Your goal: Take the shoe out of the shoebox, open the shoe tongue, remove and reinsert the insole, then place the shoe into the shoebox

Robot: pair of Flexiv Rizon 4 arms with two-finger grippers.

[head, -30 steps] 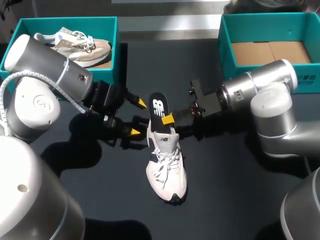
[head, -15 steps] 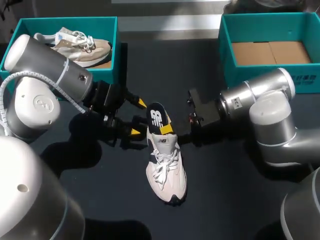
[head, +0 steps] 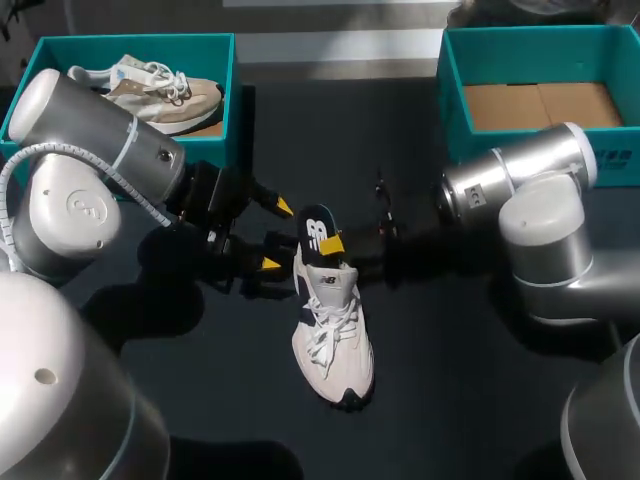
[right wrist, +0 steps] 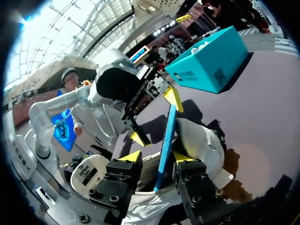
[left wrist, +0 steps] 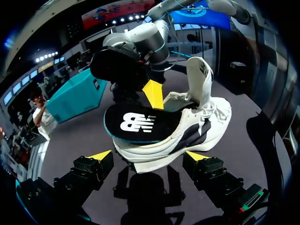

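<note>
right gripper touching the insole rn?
Touching. Right wrist view: right gripper is part open around the insole; left wrist view shows one yellow tip on its top face.

Table: dark, matte top with hard shadows lying across it. At the far left corner is a teal box, open-topped, resting on the table. Inside it is a tan sneaker with a white sole, toe toward the box's right wall. White laces lie loose over the upper.
</note>
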